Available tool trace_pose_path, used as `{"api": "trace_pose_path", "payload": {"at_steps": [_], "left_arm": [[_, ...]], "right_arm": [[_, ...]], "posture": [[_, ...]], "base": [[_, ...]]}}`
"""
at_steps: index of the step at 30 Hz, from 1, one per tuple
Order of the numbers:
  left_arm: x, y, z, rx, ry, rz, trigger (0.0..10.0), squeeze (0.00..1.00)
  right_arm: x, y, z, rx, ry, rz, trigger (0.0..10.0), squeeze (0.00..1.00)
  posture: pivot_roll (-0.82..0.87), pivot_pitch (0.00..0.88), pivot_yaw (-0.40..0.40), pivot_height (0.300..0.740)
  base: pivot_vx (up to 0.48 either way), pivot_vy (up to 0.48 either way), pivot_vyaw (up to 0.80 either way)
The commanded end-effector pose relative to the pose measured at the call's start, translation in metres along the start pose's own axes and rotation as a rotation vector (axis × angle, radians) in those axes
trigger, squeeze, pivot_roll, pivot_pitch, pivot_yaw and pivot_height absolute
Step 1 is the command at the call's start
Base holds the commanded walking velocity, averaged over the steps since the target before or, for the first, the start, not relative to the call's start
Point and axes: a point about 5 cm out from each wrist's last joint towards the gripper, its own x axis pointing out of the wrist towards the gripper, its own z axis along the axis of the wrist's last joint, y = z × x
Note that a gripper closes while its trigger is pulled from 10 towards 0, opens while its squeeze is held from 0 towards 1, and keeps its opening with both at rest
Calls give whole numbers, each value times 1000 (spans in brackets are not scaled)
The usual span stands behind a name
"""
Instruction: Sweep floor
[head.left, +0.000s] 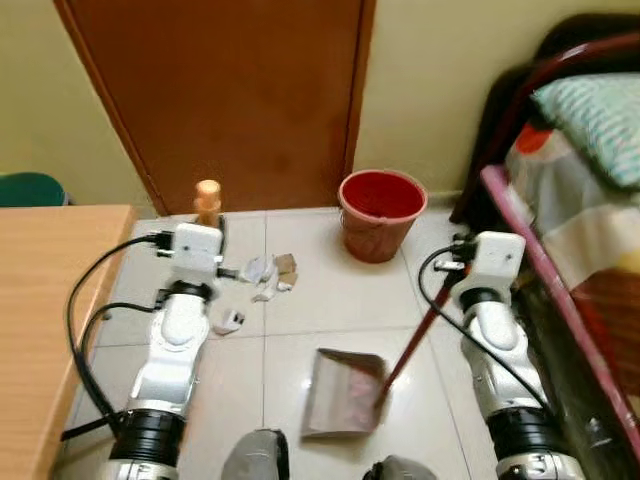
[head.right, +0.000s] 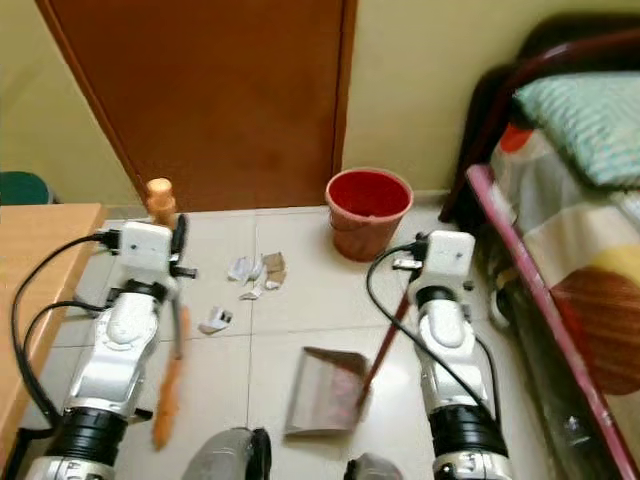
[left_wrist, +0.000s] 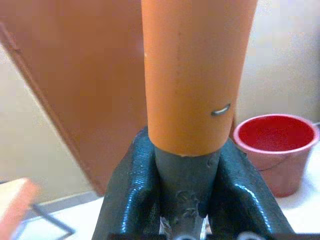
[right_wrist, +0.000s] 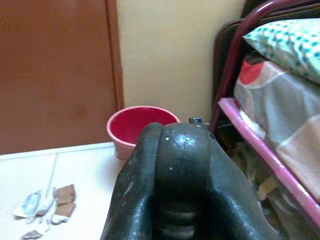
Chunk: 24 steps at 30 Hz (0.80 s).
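Observation:
My left gripper (left_wrist: 184, 150) is shut on the orange broom handle (head.right: 172, 350), which stands nearly upright beside my left arm with its top (head.left: 207, 197) just above the wrist. My right gripper (right_wrist: 180, 145) is shut on the thin red handle (head.left: 412, 345) of the grey dustpan (head.left: 340, 395). The dustpan rests on the tiles between my arms. Torn paper and wrapper scraps (head.left: 266, 272) lie on the floor ahead of the pan, with one more scrap (head.left: 229, 320) by my left arm.
A red bucket (head.left: 381, 212) stands by the wall ahead. A brown door (head.left: 240, 90) is behind the litter. A bed with a maroon frame (head.left: 560, 290) runs along the right. A wooden table (head.left: 45, 300) is close on the left.

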Motion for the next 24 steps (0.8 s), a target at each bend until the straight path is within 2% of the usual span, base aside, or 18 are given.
{"api": "trace_pose_path", "payload": {"at_steps": [1, 14, 19, 24], "left_arm": [[-1, 8, 9, 14, -47, 24, 10000, 0], [-4, 26, 17, 45, -68, 116, 10000, 0], [-11, 32, 23, 60, -78, 168, 10000, 0], [-17, 35, 22, 64, -66, 175, 10000, 0]], "right_arm": [[2, 0, 10, -6, -46, -7, 10000, 0], [6, -3, 17, -36, -71, 6, 10000, 0], [3, -10, 17, -55, -73, -2, 10000, 0], [1, -15, 19, -71, -78, -9, 10000, 0]], "posture": [[21, 69, -26, 740], [4, 74, -22, 740], [5, 86, -21, 740], [8, 90, -22, 740]], "base": [[292, 0, 0], [379, 0, 0], [395, 0, 0], [387, 0, 0]]}}
